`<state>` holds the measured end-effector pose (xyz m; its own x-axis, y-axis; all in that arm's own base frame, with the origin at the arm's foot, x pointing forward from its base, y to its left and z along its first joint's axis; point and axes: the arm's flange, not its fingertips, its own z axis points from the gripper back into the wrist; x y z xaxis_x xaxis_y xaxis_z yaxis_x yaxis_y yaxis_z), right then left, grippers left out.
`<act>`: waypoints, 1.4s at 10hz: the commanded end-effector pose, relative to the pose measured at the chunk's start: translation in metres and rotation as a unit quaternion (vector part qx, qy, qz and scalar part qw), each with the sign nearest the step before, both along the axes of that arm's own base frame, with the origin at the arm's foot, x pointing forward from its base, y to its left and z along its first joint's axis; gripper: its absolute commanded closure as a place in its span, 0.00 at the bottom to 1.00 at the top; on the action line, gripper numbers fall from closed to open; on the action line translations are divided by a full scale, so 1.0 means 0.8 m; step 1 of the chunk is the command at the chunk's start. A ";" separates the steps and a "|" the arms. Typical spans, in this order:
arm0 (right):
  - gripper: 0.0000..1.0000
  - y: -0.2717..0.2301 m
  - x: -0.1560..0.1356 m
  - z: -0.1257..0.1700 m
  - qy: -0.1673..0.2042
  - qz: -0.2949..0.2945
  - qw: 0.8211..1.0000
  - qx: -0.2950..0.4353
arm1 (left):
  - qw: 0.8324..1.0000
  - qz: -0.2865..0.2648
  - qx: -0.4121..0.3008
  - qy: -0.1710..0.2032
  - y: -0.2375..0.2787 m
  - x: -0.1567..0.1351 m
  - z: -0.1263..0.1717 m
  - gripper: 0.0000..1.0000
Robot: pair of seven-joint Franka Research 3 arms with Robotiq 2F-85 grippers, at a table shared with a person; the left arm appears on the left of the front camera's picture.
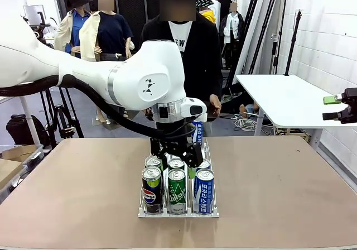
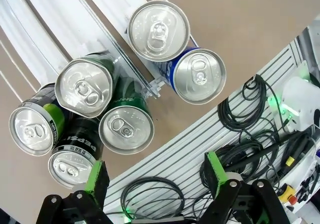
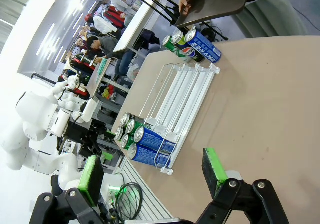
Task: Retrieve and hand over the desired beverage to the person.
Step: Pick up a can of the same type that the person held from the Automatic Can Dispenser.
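Left wrist view: six cans (image 2: 125, 129) stand upright and packed together at the robot's end of a clear rack (image 2: 55, 19) on the table (image 2: 250, 24). Which one the person wants I cannot tell. A full can is likely stiff, fairly heavy and smooth enough to slip, so grip across the round wall below the rim, not the lid. The left gripper (image 2: 155, 174) hangs above them, fingers spread wide, empty. The right gripper (image 3: 152, 176), equally wide and empty, sits well aside. The person (image 1: 195, 43) stands at the far edge holding a dark tray (image 3: 215, 1).
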<state>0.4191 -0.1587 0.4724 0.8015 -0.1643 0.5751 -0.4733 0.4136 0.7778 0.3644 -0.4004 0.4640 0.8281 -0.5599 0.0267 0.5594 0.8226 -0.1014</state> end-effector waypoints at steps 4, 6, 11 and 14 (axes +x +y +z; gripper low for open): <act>0.00 0.001 -0.001 -0.001 -0.002 0.001 1.000 0.007 | 1.000 -0.003 -0.024 0.013 0.002 0.015 -0.005 0.00; 0.00 0.001 -0.001 -0.001 -0.002 0.001 1.000 0.007 | 0.999 -0.004 -0.030 0.016 0.001 0.017 -0.010 0.00; 0.00 0.001 -0.001 -0.001 -0.002 0.001 1.000 0.007 | 1.000 0.003 -0.014 -0.002 0.003 0.024 -0.034 0.00; 0.00 0.001 -0.001 -0.001 -0.002 0.001 1.000 0.007 | 1.000 0.007 -0.014 0.003 0.004 0.029 -0.044 0.00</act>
<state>0.4190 -0.1587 0.4724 0.8015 -0.1643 0.5750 -0.4733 0.4135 0.7778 0.3866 -0.3986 0.4348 0.8425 -0.5383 0.0215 0.5357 0.8329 -0.1389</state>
